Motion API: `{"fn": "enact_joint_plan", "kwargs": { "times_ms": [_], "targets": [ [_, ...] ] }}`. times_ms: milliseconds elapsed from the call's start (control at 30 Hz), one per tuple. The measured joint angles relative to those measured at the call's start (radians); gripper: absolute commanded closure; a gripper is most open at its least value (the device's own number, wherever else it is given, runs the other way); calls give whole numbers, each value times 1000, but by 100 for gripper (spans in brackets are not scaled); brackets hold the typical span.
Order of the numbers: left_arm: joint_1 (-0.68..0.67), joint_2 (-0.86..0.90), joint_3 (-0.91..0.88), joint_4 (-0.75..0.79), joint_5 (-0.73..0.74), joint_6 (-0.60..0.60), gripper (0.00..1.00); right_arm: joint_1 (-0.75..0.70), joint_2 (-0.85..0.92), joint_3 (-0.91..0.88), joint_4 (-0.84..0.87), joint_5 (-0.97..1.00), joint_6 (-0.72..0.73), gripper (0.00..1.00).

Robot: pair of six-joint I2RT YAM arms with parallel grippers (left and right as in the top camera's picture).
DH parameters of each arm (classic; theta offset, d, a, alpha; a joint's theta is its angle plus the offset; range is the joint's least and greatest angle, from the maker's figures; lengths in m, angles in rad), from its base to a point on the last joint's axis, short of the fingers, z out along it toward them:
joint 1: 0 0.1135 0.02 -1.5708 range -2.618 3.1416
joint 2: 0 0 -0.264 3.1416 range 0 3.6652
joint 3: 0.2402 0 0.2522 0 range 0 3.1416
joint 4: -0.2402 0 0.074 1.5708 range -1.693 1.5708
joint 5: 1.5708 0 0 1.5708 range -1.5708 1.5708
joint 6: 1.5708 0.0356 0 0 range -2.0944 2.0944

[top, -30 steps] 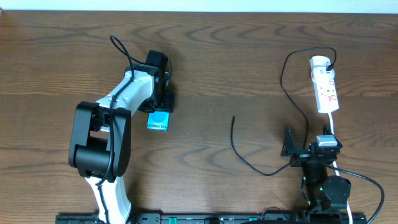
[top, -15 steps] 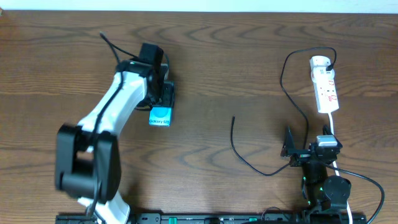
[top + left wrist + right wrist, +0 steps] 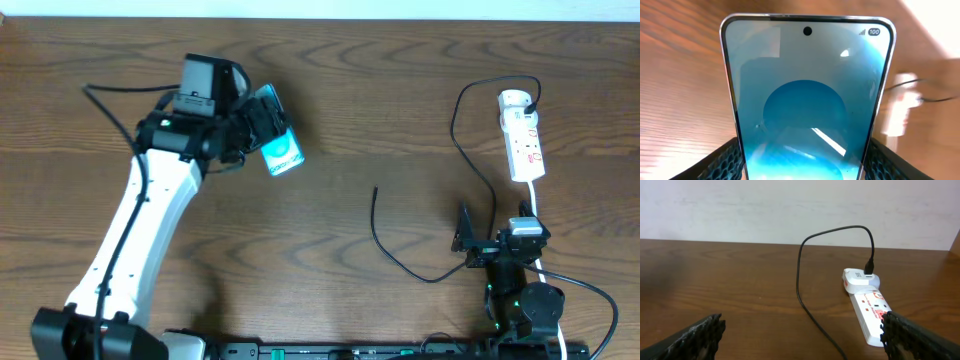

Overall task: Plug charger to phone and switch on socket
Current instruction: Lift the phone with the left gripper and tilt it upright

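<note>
My left gripper (image 3: 266,128) is shut on the phone (image 3: 283,152) and holds it tilted above the table at the left. In the left wrist view the phone (image 3: 807,100) fills the frame, its cyan screen lit, with black fingers (image 3: 722,161) pressed against both long edges. The white socket (image 3: 522,135) lies at the far right, with the charger plugged in at its rounded end. The charger's thin black cable (image 3: 470,165) loops down and left to a free tip (image 3: 375,190). My right gripper (image 3: 498,235) stands open near the front edge, facing the socket (image 3: 867,305) and the cable (image 3: 800,280).
The socket's white cord (image 3: 537,205) runs down beside the right arm toward the front edge. The cable's lowest loop (image 3: 430,279) lies just left of the right gripper. A pale wall (image 3: 790,210) rises behind the table's far edge.
The left arm has lifted the phone off the table and carried it up and to the right, turning it. The right arm, charger and socket have not moved.
</note>
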Motion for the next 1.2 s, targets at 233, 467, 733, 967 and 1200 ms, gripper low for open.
{"fn": "enact_joint_plan", "kwargs": {
  "times_ms": [233, 467, 733, 967, 1200],
  "targets": [
    [185, 37, 0, 85, 373, -231, 93, 0, 0, 0, 0, 0, 0, 1],
    [306, 116, 0, 88, 619, -504, 93, 0, 0, 0, 0, 0, 0, 1],
    [314, 137, 0, 89, 789, -806, 93, 0, 0, 0, 0, 0, 0, 1],
    [314, 137, 0, 89, 851, -910, 92, 0, 0, 0, 0, 0, 0, 1],
    [314, 137, 0, 89, 866, -934, 93, 0, 0, 0, 0, 0, 0, 1]
  ]
}}
